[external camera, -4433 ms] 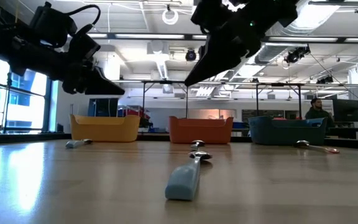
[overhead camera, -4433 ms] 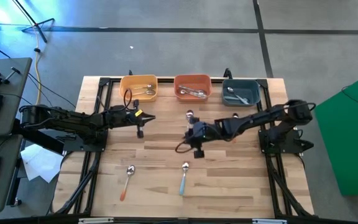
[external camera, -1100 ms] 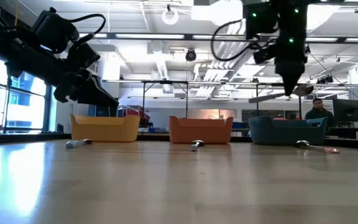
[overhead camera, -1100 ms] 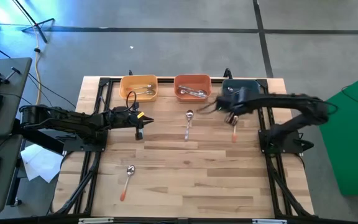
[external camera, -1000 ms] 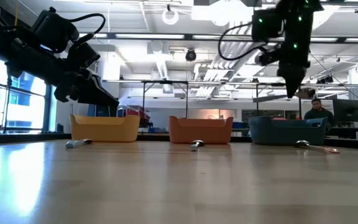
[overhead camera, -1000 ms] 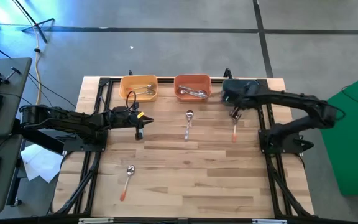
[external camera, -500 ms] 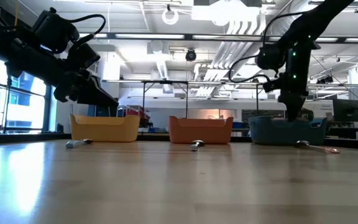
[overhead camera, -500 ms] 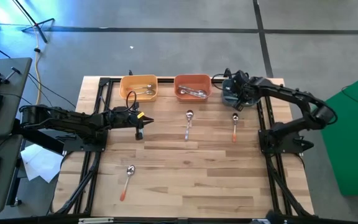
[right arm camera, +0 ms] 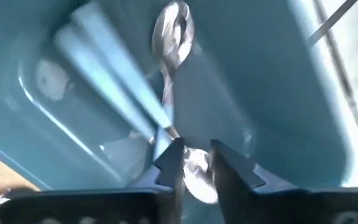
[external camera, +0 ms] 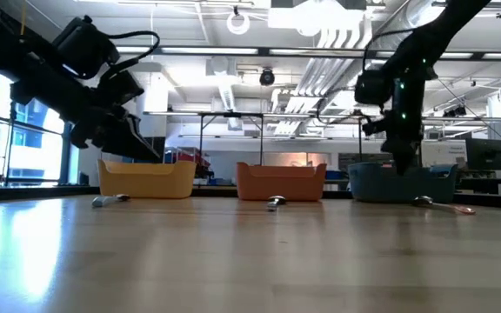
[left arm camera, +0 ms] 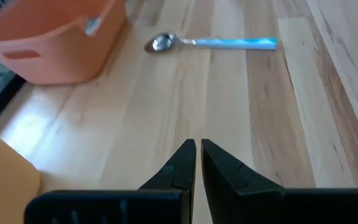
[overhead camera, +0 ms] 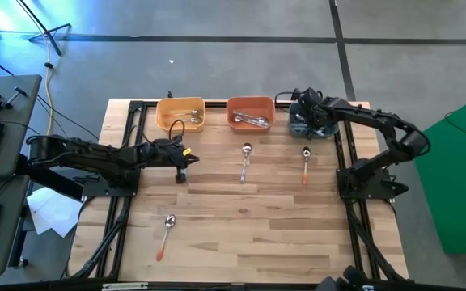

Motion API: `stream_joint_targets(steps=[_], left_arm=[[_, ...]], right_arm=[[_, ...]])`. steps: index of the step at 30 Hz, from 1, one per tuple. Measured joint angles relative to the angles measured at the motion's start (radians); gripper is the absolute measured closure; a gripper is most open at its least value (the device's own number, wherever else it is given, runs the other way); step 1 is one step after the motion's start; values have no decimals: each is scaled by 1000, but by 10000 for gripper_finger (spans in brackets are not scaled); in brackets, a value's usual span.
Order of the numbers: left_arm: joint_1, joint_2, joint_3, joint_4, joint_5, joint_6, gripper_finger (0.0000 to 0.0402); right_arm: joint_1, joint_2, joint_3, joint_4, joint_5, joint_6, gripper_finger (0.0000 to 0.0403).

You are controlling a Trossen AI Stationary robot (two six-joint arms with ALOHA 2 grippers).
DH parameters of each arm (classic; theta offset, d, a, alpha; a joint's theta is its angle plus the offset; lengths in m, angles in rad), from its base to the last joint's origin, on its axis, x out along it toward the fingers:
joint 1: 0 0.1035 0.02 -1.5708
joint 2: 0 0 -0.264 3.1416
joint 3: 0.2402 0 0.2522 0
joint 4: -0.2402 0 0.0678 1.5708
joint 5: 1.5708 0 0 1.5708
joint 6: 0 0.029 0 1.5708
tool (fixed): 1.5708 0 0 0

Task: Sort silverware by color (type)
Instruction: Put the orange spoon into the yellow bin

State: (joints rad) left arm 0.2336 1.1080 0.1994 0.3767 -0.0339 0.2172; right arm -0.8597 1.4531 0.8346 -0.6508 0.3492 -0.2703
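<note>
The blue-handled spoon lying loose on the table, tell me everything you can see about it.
The blue-handled spoon has a shiny silver metal bowl and a thin, flat, light blue handle. It lies flat on the bare wooden table, alone, just in front of the orange bin, bowl end toward the bin but not touching it. In the overhead view it sits mid-table between the two arms. Neither hand touches it; the left hand points toward it from a distance.

A lab: exposed ceiling ducts (external camera: pixel 337 39), workbenches (external camera: pixel 233 117), concrete floor (overhead camera: pixel 217 65).
</note>
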Motion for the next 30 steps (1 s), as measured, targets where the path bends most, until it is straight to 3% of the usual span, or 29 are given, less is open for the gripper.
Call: stream_joint_targets(steps=[4, 7, 14, 18, 24, 30], left_arm=[[-44, 0, 65, -141, -29, -39, 385], [-103, 0, 116, -231, -93, -81, 385], [-256, 0, 245, -441, -130, -220, 385], [-353, 0, 337, -588, -135, -318, 385], [-480, 0, 465, -824, -128, -587, 385], [-581, 13, 543, -1047, -121, -959, 385]], right_arm=[[38, -45, 67, -35, 16, 3, 305], [81, -102, 86, -19, -7, 0, 308], [141, -210, -12, 348, -295, -54, 395], [168, -212, -87, 610, -440, -77, 386], [177, -207, -212, 1024, -790, -88, 399], [175, -207, -245, 1111, -821, -100, 402]])
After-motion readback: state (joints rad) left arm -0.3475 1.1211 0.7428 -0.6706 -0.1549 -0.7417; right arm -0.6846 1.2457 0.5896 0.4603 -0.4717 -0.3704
